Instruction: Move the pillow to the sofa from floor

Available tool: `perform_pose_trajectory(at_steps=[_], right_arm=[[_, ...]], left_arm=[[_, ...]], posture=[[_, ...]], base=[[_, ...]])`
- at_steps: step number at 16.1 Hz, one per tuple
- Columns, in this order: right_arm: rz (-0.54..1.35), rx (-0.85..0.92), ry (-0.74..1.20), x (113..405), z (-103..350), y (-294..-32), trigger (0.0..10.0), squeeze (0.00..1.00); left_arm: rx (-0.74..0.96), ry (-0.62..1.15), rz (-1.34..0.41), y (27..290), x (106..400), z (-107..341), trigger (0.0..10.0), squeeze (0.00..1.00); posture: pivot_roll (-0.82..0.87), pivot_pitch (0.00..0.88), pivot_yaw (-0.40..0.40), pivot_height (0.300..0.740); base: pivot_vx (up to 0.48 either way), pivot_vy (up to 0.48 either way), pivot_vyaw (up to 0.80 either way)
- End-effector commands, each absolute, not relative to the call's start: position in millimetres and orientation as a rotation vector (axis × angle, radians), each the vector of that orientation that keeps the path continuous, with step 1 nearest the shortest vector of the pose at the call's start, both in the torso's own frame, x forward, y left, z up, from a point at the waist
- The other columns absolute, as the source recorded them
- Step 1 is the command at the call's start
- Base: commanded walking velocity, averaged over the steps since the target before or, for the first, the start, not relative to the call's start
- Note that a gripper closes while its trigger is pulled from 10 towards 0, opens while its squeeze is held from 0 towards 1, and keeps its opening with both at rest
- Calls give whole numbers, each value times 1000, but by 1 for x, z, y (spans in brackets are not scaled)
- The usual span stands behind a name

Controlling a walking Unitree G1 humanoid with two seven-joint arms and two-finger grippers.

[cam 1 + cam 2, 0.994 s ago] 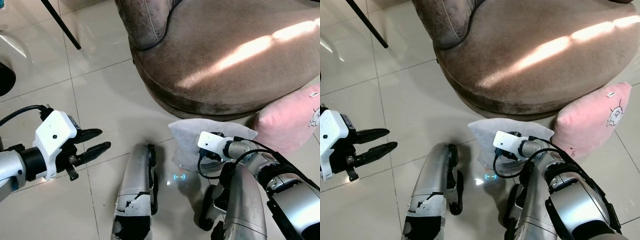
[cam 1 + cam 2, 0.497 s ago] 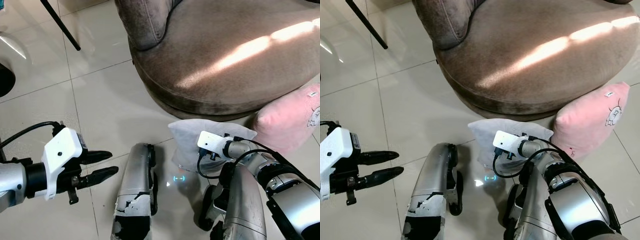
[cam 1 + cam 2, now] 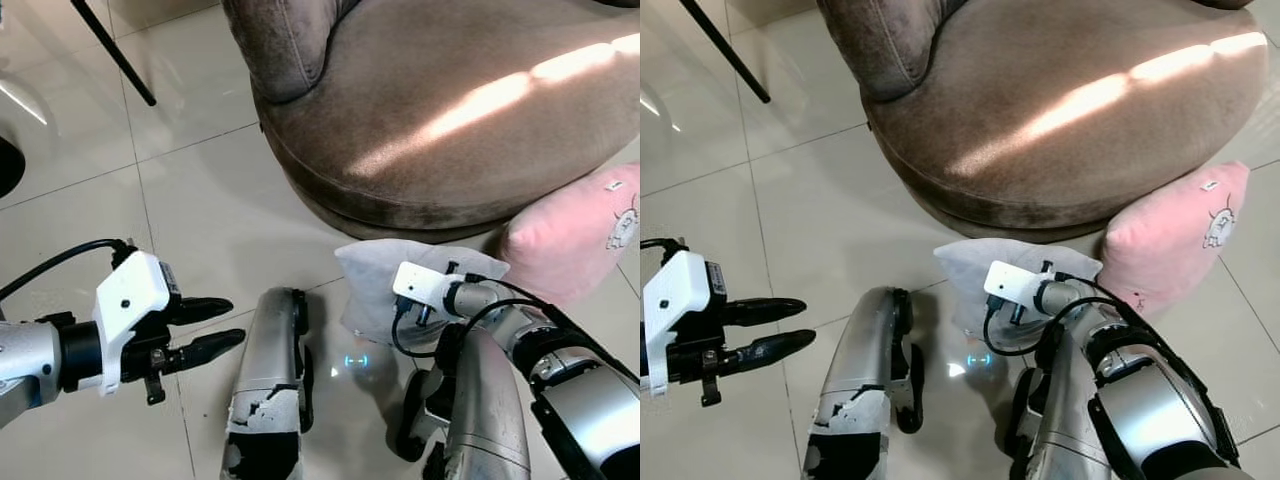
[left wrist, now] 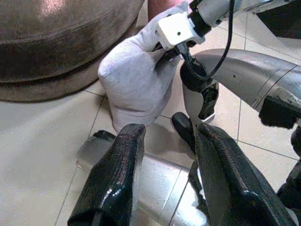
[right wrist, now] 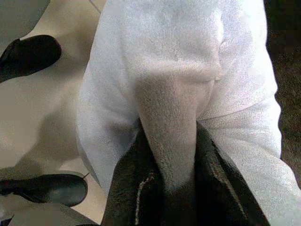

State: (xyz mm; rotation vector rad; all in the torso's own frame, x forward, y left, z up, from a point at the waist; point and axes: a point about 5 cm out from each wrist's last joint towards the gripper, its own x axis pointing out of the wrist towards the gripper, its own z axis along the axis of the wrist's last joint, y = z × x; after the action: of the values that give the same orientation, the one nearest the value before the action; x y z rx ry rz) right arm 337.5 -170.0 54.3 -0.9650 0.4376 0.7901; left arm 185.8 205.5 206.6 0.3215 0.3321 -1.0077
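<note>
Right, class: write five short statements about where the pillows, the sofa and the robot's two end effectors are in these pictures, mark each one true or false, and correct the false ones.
1. The right end effector pinches a fold of the white pillow. True.
2. The white pillow lies on the sofa seat. False: it is down on the tiled floor at the sofa's base.
3. The left end effector is open and holds nothing. True.
4. The pink pillow is gripped by the left end effector. False: it leans against the sofa's base, on the robot's right, untouched.
5. A band of sunlight crosses the sofa seat. True.
</note>
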Motion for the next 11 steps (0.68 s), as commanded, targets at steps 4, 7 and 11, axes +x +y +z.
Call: perform_pose_trajectory(at_steps=[4, 7, 11], right_arm=[[804, -779, 478, 329, 45, -166, 0, 0], [822, -587, 279, 345, 77, -151, 0, 0], [719, -455, -29, 370, 143, -160, 0, 0]], left_arm=[[293, 320, -952, 208, 194, 196, 10000, 0], [279, 207, -733, 223, 220, 187, 10000, 0], [225, 31, -522, 225, 252, 186, 10000, 0]], posture=[[350, 300, 73, 570], [268, 246, 37, 570], [76, 148, 23, 570]], base=[[0, 0, 0], [0, 0, 0], [0, 0, 0]])
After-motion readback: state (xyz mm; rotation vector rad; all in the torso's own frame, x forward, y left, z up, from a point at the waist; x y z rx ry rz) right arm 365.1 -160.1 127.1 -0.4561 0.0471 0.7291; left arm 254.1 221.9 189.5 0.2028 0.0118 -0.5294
